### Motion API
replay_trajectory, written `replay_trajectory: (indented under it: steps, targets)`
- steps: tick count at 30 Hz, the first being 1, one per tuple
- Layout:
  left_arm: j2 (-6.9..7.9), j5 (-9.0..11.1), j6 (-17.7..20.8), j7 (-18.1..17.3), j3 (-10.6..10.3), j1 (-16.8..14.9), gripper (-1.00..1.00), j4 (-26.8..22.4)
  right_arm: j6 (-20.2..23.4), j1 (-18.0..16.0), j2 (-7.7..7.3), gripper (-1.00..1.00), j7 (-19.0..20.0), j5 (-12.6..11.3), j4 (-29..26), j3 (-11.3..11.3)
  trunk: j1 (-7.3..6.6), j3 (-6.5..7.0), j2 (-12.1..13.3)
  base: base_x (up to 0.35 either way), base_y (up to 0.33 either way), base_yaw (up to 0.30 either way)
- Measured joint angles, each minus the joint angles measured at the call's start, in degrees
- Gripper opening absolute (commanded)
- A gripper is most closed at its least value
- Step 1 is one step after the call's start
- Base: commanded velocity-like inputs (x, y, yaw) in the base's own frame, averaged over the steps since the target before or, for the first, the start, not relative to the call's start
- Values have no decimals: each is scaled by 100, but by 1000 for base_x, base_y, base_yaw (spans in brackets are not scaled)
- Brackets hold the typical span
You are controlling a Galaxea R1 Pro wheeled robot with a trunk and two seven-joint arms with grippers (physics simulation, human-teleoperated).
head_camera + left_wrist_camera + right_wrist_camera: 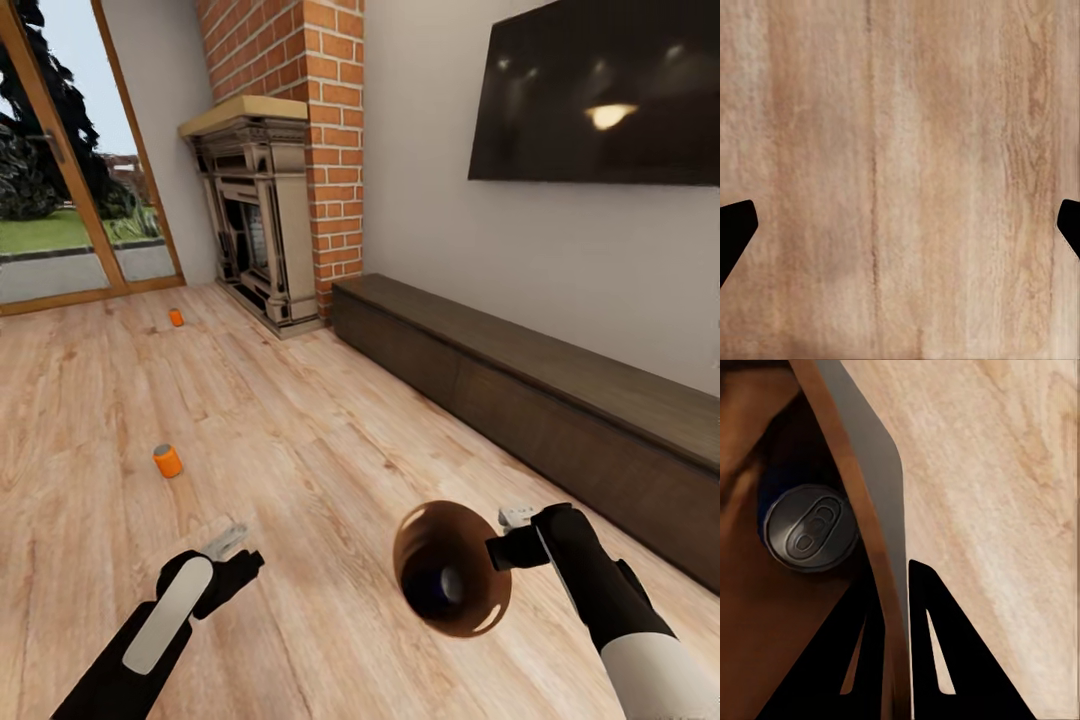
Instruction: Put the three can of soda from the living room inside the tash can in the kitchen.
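Observation:
Two orange soda cans stand on the wood floor: one (168, 460) ahead of my left arm, the other (176, 318) farther off near the glass door. My right gripper (503, 548) is shut on the rim of the trash can (470, 610), which hangs tilted above the floor with its brown inside facing me. A third can lies inside it, grey top showing (810, 529). In the right wrist view the bucket wall (881, 510) runs between the black fingers (945, 660). My left gripper (238, 552) hangs open over bare planks, its fingertips (735, 232) wide apart.
The brick fireplace (255, 230) stands at the back, with a long dark low cabinet (530, 400) along the right wall under a wall television (600, 90). A glass door (60, 200) closes the far left. Open wood floor (300, 420) stretches between me and the cans.

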Motion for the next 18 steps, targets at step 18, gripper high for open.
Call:
replay_trajectory:
  steps: [18]
  targets:
    - [39,-2,-165,-164,23,306,100,4,6,-597,94,-100,2,-18,1716,422,-15,133,8,74,34,0]
